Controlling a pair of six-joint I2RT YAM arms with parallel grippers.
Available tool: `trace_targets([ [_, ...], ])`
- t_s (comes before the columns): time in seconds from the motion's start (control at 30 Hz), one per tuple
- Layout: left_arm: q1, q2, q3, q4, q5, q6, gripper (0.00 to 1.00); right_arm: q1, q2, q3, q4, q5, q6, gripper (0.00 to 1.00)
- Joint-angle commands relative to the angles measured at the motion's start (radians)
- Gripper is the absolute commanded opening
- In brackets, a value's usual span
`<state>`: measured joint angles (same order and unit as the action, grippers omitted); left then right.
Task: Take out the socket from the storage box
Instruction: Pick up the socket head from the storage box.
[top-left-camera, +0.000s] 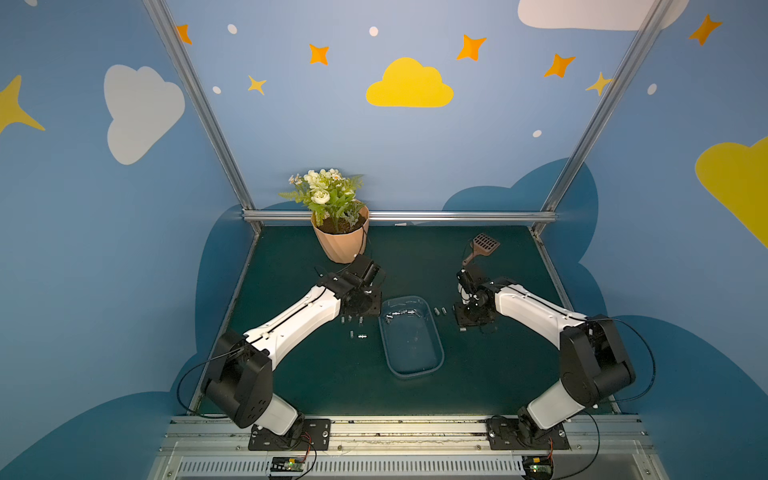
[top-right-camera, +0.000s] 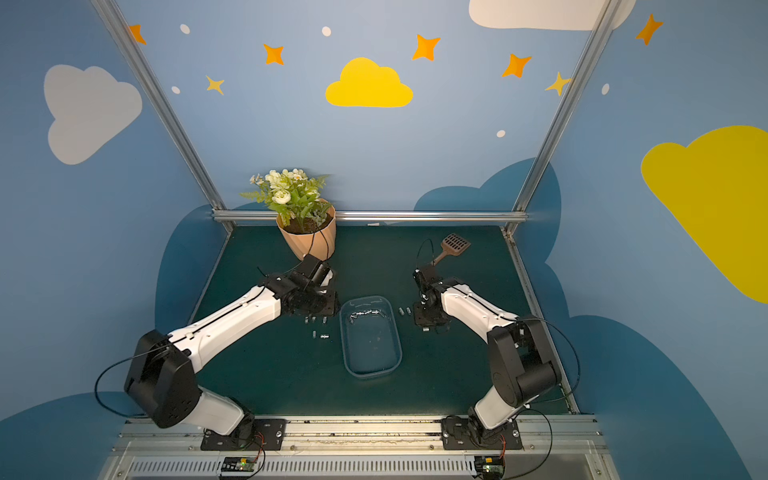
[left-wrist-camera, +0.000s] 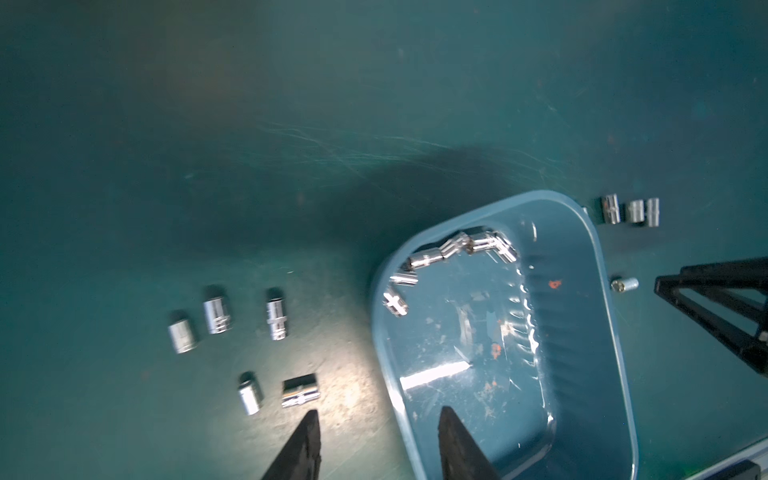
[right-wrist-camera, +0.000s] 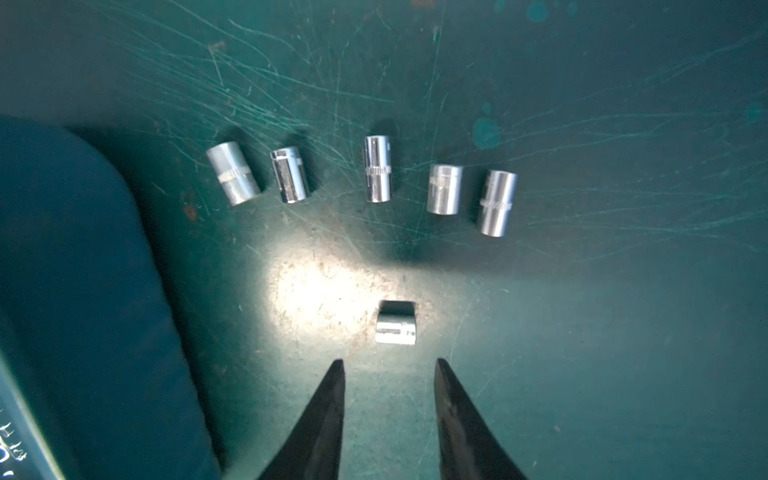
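Observation:
The storage box (top-left-camera: 415, 376) (top-right-camera: 370, 375), a shallow bluish tub, lies mid-table between the arms. Several chrome sockets (top-left-camera: 401, 312) (left-wrist-camera: 457, 247) are huddled along its far end. My left gripper (left-wrist-camera: 379, 411) is open and empty. It hovers astride the box's left rim (left-wrist-camera: 386, 374), with one fingertip over the mat and one over the box floor. More sockets (left-wrist-camera: 216, 316) lie on the mat to the box's left. My right gripper (right-wrist-camera: 389, 361) is open and empty, above the mat right of the box (right-wrist-camera: 83, 270). A single socket (right-wrist-camera: 395, 323) lies just ahead of its tips, and a row of sockets (right-wrist-camera: 376, 168) lies further on.
A peach flowerpot (top-left-camera: 341, 241) with white flowers stands at the back left, close behind the left wrist. A brown slotted scoop (top-left-camera: 482, 245) lies at the back right. A black base plate (top-left-camera: 476, 318) sits under the right wrist, and a black frame (left-wrist-camera: 715, 299) shows beyond the box.

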<state>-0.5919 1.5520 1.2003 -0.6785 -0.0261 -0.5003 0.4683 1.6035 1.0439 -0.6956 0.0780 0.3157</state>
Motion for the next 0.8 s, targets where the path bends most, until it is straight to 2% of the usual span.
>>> trace_targets([
  [0.0,-0.041,0.056,0.054,-0.042,-0.02,0.021,0.47,-0.003,-0.014,0.016,-0.004,-0.01,0.006,0.37],
  [0.3,-0.117,0.24,0.21,-0.091,-0.05,0.032,0.48,-0.003,-0.02,0.008,-0.004,-0.009,0.006,0.37],
  [0.47,-0.123,0.35,0.284,-0.146,-0.038,0.024,0.48,-0.004,-0.023,0.001,-0.004,-0.007,0.007,0.37],
  [0.77,-0.126,0.441,0.331,-0.165,-0.065,-0.006,0.48,-0.007,-0.032,-0.013,0.003,-0.009,0.009,0.37],
])
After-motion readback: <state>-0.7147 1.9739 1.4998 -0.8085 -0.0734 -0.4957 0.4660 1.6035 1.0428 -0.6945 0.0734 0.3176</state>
